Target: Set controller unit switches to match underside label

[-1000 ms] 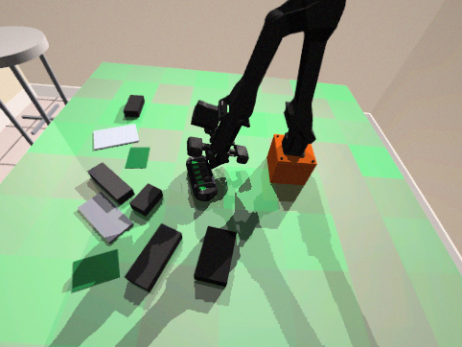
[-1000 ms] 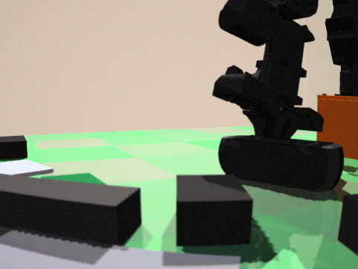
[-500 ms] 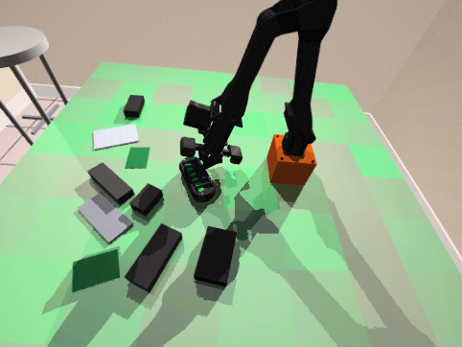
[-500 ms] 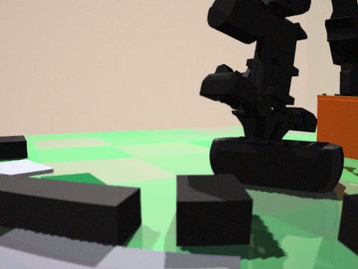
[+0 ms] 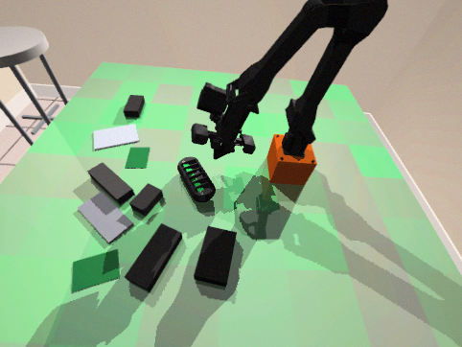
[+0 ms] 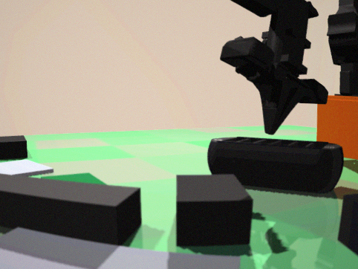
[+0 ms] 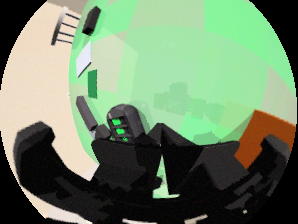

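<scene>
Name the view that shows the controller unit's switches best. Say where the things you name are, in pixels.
The top view: it looks down on the controller unit (image 5: 196, 179) (image 6: 275, 165) (image 7: 131, 118), showing the whole row. The exterior view gives mostly its side; in the wrist view, the gripper (image 5: 218, 154) (image 6: 270, 133) (image 7: 161, 126) hides part.

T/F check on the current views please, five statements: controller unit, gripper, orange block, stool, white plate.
1. The controller unit sits switches up. True.
2. The gripper is clamped on the unit. False: it is shut on nothing, above the unit.
3. The arm stands on the orange block. True.
4. The stool stands on the bench. False: it stands beside it.
5. The white plate lies flat. True.
</scene>
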You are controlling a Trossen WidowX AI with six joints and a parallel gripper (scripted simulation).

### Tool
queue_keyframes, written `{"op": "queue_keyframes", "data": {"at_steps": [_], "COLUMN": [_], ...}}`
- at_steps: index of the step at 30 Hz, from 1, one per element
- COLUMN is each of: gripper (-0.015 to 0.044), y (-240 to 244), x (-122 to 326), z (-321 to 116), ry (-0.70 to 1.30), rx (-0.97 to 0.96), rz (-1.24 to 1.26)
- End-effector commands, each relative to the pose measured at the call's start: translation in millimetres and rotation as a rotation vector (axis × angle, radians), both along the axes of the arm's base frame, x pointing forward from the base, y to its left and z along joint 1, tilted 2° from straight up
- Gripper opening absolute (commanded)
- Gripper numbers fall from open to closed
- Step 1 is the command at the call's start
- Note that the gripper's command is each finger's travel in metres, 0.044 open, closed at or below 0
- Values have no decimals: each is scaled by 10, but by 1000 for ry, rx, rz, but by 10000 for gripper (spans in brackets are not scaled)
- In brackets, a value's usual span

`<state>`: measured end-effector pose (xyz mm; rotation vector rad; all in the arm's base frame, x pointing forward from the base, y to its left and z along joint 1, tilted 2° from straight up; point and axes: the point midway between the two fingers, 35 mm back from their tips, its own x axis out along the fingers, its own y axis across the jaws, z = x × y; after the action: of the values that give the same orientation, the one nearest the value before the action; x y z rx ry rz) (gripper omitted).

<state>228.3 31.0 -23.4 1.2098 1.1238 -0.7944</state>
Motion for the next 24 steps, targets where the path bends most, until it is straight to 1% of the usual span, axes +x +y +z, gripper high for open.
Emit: {"op": "queue_keyframes", "data": {"at_steps": [1,7,14,24], "gripper": [0,0,0,0], "y": [-37,-35,-11,-12], "x": [-201,-187,322,348], "z": [97,99,105,106], "ry": [4,4,-14,-13], "rx": [2,2,1,0], "rz": [5,15,330,363]}}
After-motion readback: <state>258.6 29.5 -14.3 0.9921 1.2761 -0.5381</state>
